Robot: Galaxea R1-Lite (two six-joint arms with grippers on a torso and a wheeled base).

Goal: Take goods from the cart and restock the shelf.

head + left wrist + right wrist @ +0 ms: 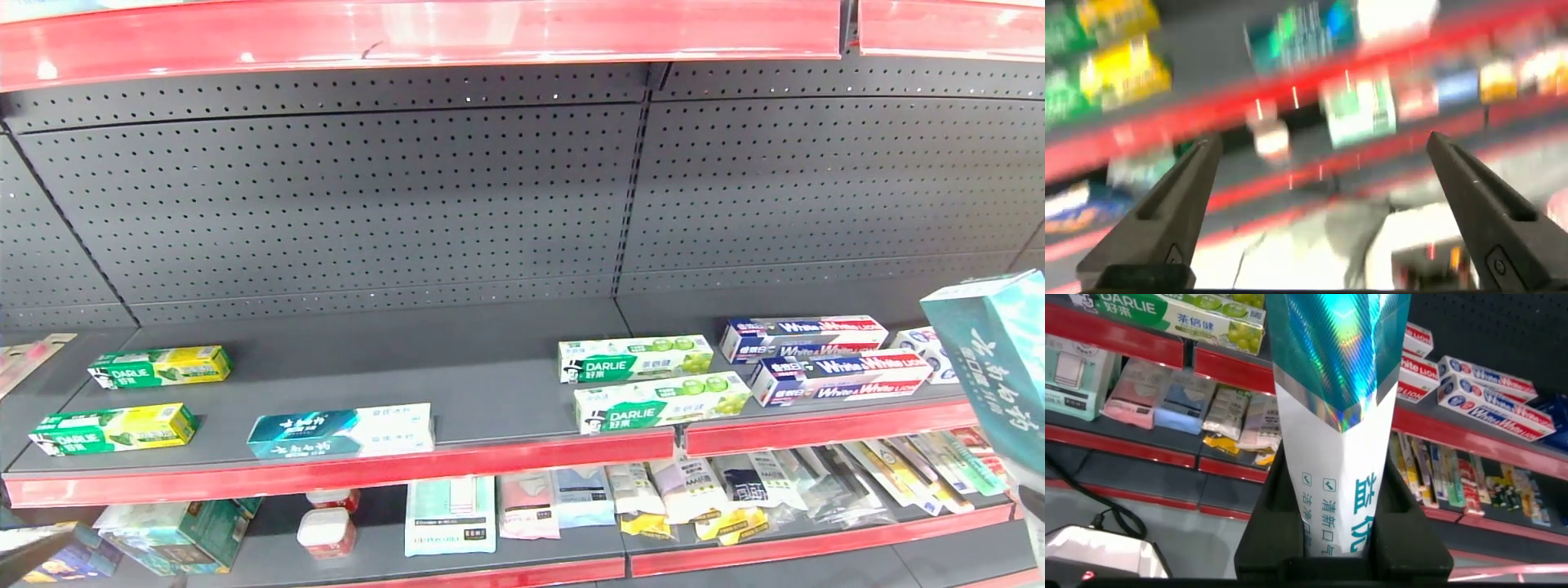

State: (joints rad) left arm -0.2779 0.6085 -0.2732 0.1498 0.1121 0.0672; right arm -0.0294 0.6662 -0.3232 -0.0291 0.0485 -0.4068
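Held box: a shiny teal toothpaste box [992, 367] stands upright in the air, far to the right of the lying teal box [341, 431].
Right end effector [1339, 514]: squeezed tight on the held box, one finger on each side.
Left end effector [1323, 204]: wide open, holding nothing. The lying teal box looks blurry beyond it.
Shelf [457, 359]: green boxes [159, 366] lie left of the lying teal box. More green ones and blue and white boxes [841, 376] lie to its right.
Done: I think some goods are in place, with one teal box down.
Left to do: the held box is not on the shelf yet. There is lots of bare room behind the lying teal box and just to its right.
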